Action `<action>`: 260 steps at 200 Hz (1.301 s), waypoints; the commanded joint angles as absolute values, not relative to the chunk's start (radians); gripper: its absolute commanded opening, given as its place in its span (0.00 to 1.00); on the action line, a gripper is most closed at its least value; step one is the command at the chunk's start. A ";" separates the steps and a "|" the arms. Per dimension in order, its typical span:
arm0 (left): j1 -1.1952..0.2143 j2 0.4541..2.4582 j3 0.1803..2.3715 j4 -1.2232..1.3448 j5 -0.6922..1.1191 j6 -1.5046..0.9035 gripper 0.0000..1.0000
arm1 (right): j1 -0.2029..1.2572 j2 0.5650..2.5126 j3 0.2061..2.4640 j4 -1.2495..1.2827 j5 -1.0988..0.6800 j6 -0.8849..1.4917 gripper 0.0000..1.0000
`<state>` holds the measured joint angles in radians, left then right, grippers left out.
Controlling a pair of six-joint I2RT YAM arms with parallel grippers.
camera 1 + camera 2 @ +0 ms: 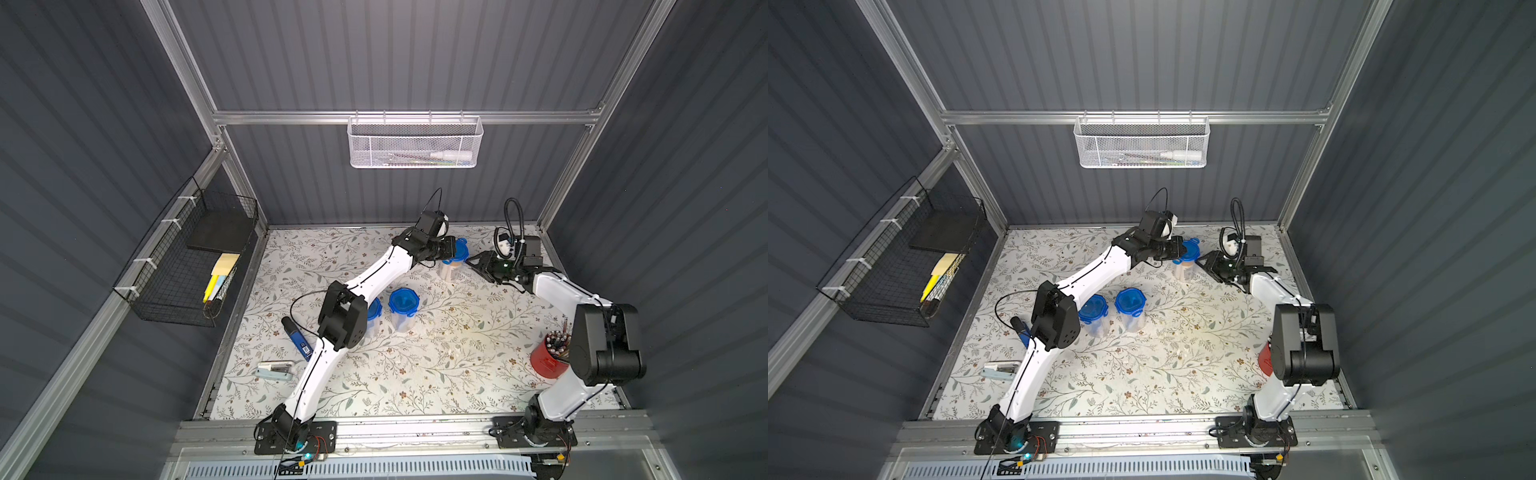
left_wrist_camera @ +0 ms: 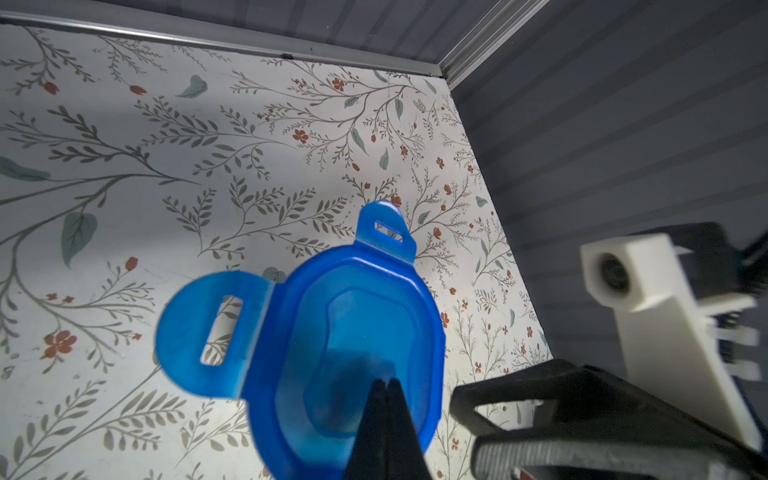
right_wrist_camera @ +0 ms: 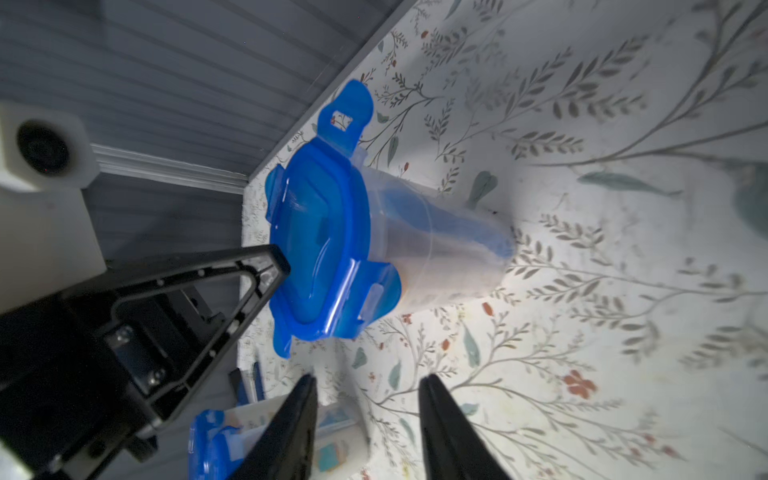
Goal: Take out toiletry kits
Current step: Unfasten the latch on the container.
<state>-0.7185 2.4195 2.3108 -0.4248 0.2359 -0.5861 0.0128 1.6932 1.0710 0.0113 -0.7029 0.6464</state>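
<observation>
Left wrist view: left gripper pinched closed over blue lid. Only right wrist view shows right gripper parted, empty, near jar.

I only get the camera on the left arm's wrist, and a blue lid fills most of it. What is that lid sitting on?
Observer: A clear jar standing on the table. The right wrist view shows a blue item inside it.
Visitor: Is it the only jar out there?
Observer: No. In both top views a second jar and a third jar stand nearer the arms' bases.
Visitor: What about the other arm, is it carrying something?
Observer: No. The right gripper is open beside the clear jar, with nothing between its fingers.
</observation>
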 commanded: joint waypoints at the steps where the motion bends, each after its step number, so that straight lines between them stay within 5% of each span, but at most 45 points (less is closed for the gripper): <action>1: -0.710 2.454 2.345 -0.437 0.226 -0.560 0.00 | 0.001 1.717 1.050 0.193 -0.811 0.740 0.49; 81: -0.710 2.493 2.363 -0.450 0.241 -0.576 0.00 | -0.027 1.852 0.956 0.655 -0.912 0.985 0.48; 260: -0.711 2.557 2.327 -0.511 0.233 -0.592 0.00 | -0.035 1.945 0.875 1.167 -0.961 1.214 0.35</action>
